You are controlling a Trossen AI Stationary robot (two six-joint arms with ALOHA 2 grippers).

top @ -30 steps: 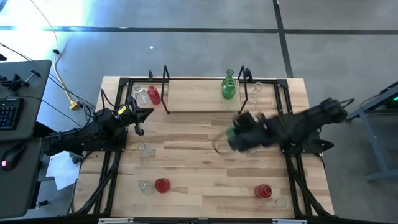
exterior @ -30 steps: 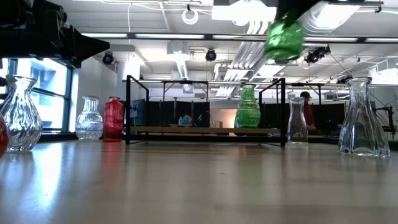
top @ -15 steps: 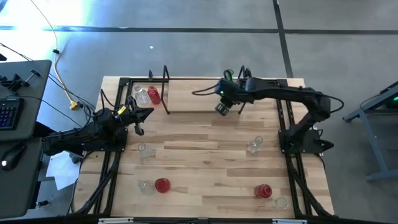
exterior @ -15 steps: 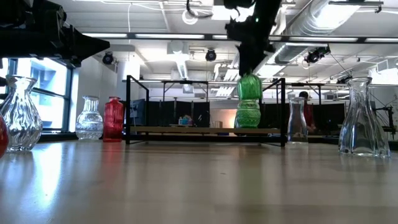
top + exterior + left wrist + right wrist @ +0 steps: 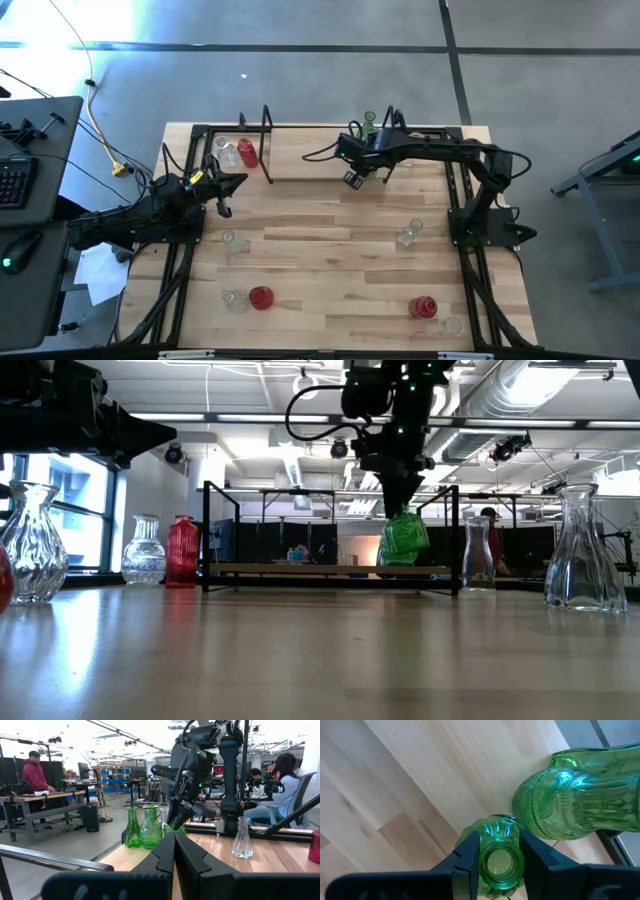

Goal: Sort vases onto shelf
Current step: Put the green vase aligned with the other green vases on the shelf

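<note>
Now right gripper (image 5: 499, 851) fingers pinch neck of small green ribbed glass vase (image 5: 403, 535), lowered since a moment ago onto light-wood shelf (image 5: 310, 160), upper centre, beside taller green vase (image 5: 570, 795). You're near release. Left gripper (image 5: 222, 190) idles mid-left, fingers pressed together.

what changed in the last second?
The right pincer, shut on a green vase, swung from mid-table out over the shelf and came down beside the green vase already standing there; it looks tilted and not yet released. The left pincer stayed shut at the table's left; the other vases are unmoved.
</note>
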